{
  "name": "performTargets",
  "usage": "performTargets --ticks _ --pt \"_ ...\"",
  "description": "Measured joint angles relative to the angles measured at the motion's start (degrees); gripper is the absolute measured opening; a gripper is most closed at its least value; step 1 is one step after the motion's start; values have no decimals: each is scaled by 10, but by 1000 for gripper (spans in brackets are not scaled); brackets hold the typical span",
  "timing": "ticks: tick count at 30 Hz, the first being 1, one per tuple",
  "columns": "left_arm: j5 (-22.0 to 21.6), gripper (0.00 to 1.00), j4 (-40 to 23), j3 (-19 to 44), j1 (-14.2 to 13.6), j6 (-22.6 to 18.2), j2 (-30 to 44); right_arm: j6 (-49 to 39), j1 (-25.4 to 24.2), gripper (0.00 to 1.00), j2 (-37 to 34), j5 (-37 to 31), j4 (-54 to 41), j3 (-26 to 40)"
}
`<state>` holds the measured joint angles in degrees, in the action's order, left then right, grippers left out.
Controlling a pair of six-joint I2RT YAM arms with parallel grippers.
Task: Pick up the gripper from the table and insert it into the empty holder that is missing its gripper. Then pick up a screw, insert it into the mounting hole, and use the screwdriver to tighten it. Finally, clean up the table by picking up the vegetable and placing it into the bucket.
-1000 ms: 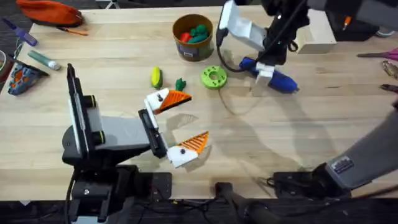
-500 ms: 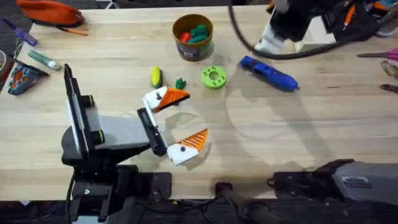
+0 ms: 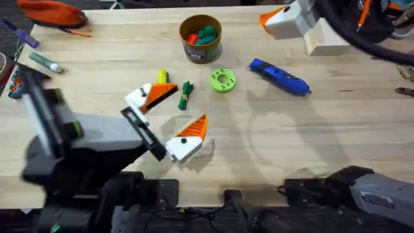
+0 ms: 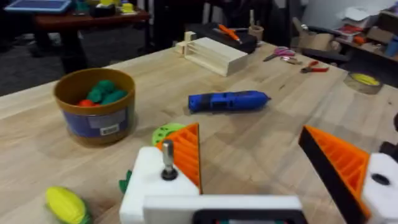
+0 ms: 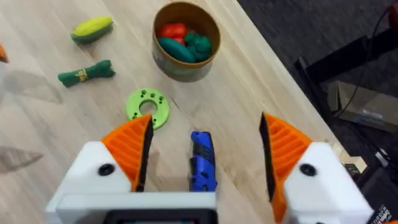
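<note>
My left gripper stands open over the near-middle of the table, both fingers carrying orange tips. A metal screw sticks up from one finger's white base. A loose gripper piece and a bare holder are out of view. A green vegetable lies beside the left fingers, a yellow one just beyond. The blue screwdriver lies flat at centre right. My right gripper hangs open, raised at the far right, above the screwdriver. The bucket holds several vegetables.
A green disc with holes lies beside the screwdriver. A wooden block sits at the far right, an orange pouch at the far left, a marker near the left edge. Hand tools lie at the right edge.
The right gripper left the screwdriver lying on the table and rose toward the far right. The left arm swung and its gripper shifted left.
</note>
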<state>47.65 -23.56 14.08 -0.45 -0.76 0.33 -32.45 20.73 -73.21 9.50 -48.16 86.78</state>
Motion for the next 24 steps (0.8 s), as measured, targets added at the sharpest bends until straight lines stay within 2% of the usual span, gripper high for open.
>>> performTargets --ticks 4,11,18,24 --pt "-45 985 -78 76 0 -25 26 21 0 887 2 0 0 0" --pt "-113 985 -169 209 0 -67 153 82 0 887 2 1 0 0" --pt "-154 985 -198 329 0 -79 300 124 0 887 2 5 -13 0" --pt "-185 985 -199 341 0 -81 347 132 0 886 2 5 -27 0"
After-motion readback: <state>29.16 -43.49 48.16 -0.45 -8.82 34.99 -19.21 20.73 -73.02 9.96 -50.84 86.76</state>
